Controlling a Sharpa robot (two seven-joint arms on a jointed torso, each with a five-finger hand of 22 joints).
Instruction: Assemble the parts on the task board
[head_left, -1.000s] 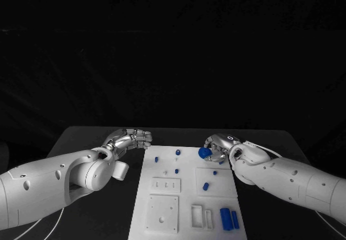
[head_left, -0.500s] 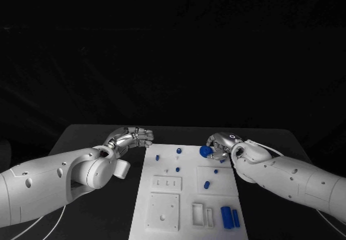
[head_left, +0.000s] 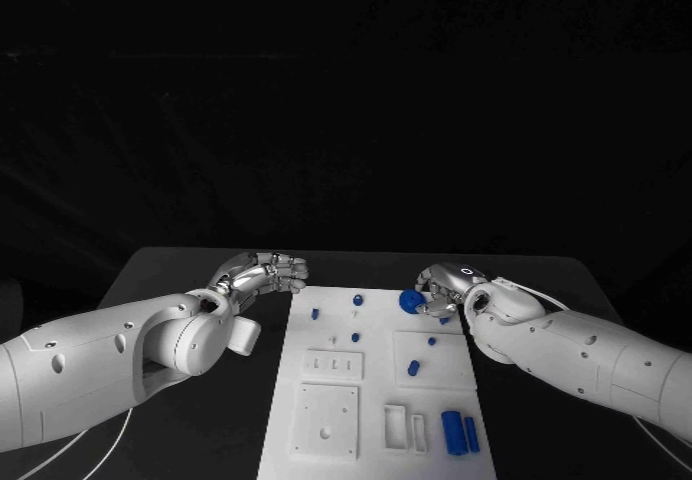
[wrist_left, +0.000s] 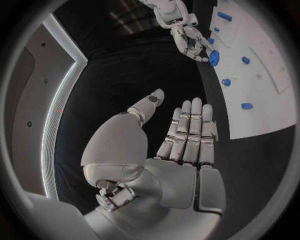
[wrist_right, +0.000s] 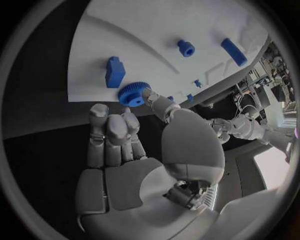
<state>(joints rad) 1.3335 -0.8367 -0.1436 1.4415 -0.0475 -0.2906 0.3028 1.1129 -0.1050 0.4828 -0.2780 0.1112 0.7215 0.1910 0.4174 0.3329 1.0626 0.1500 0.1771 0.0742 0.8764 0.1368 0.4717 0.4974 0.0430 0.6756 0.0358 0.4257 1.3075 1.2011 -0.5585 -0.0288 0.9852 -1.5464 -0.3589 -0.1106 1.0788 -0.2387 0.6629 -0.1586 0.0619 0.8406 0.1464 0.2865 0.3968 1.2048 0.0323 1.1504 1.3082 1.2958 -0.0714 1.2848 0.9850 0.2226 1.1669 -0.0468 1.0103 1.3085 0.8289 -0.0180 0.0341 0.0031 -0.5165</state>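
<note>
The white task board (head_left: 329, 375) lies along the middle of the black table. My right hand (head_left: 447, 285) is down at the board's far right corner and pinches a blue gear (head_left: 413, 300) between thumb and fingertips (wrist_right: 133, 93). A blue block (wrist_right: 115, 71) lies on the board just short of the gear. Small blue pegs (head_left: 315, 313) stand on the far part of the board, and two long blue pieces (head_left: 459, 434) lie at its near right. My left hand (head_left: 267, 272) is off the board's far left corner, fingers straight and holding nothing (wrist_left: 187, 135).
The board carries raised white plates with holes (head_left: 326, 423) and a slotted white block (head_left: 404, 430) at its near end. Bare black table (head_left: 173, 270) lies to both sides of the board.
</note>
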